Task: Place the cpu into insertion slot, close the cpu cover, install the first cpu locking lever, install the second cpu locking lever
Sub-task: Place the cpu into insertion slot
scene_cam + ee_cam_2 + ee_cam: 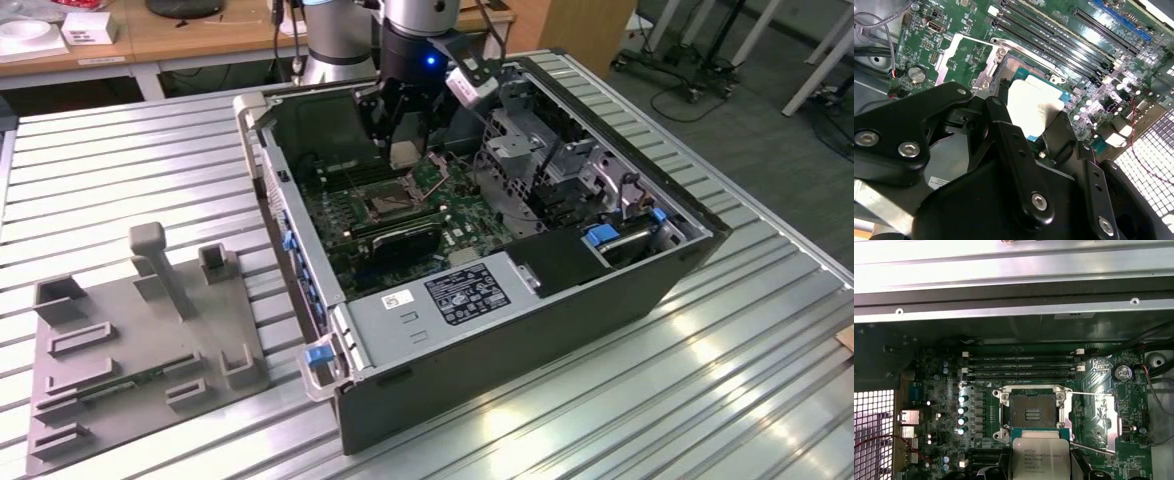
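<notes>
Second wrist view puts the black metal fingers [1009,145] nearest, clenched on two opposite edges of the one small, flat, square, silvery-topped cpu [1035,102]. I judge it light, stiff and slick on top, with a fragile underside, so those bare edges are the right hold. Just beyond it lies the single square, silvery metal-framed insertion slot [1033,412]. It is empty, and the chip hangs over its near edge, not seated. Beside that, the one thin, silvery, hinged cpu cover [1104,415] is swung open, and two thin wire locking levers [1094,393] seem unlatched. Farther off run four long black memory slots [1021,367].
</notes>
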Tool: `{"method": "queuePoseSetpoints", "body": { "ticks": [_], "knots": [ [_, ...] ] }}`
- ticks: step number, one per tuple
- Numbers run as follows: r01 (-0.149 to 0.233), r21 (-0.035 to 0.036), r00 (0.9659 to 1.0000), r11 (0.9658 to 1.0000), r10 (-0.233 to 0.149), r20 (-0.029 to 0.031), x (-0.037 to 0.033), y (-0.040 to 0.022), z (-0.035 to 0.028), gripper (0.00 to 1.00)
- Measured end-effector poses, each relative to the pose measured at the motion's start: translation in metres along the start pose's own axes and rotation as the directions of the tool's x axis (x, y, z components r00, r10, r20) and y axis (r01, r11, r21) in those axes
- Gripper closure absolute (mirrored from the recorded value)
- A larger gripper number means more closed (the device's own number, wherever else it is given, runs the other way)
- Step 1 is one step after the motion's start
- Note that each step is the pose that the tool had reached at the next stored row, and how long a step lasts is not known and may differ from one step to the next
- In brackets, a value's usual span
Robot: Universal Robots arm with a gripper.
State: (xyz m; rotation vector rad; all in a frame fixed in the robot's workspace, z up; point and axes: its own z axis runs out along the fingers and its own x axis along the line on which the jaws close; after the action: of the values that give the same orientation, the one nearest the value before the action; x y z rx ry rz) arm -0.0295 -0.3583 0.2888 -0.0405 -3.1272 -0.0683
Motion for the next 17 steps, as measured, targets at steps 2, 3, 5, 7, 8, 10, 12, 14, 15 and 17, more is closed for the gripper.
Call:
{"method": "queuePoseSetpoints", "body": {
  "ticks": [2,3,5,7,8,10,12,14,15,17],
  "knots": [
    [0.0,0.0002,1.0,1.0,0.0,0.0,0.0,0.0,0.0,0.46],
    [0.0,0.0001,1.0,1.0,0.0,0.0001,0.0,0.0,0.0001,0.46],
    [0.0,0.0,1.0,1.0,0.0,0.0002,0.0,0.0,0.0001,0.46],
    [0.0,0.0001,1.0,1.0,0.0,0.0001,0.0,0.0,0.0001,0.46],
    [0.0,0.0,1.0,1.0,0.0,0.0002,0.0,0.0,0.0001,0.46],
    [0.0,-0.0004,1.0,1.0,0.0,0.0003,0.0,0.0,0.0008,0.46],
    [0.0,-0.0001,1.0,1.0,0.0,0.0002,0.0,-0.0001,0.0025,0.46],
    [0.0,-0.0001,1.0,1.0,0.0,0.0006,-0.0001,-0.0002,0.0052,0.46],
    [0.0,-0.0001,1.0,1.0,0.0,0.0006,-0.0001,-0.0003,0.0064,0.46],
    [0.0,0.0,1.0,1.0,0.0,0.0015,-0.0001,-0.0004,0.009,0.46]
  ]
}}
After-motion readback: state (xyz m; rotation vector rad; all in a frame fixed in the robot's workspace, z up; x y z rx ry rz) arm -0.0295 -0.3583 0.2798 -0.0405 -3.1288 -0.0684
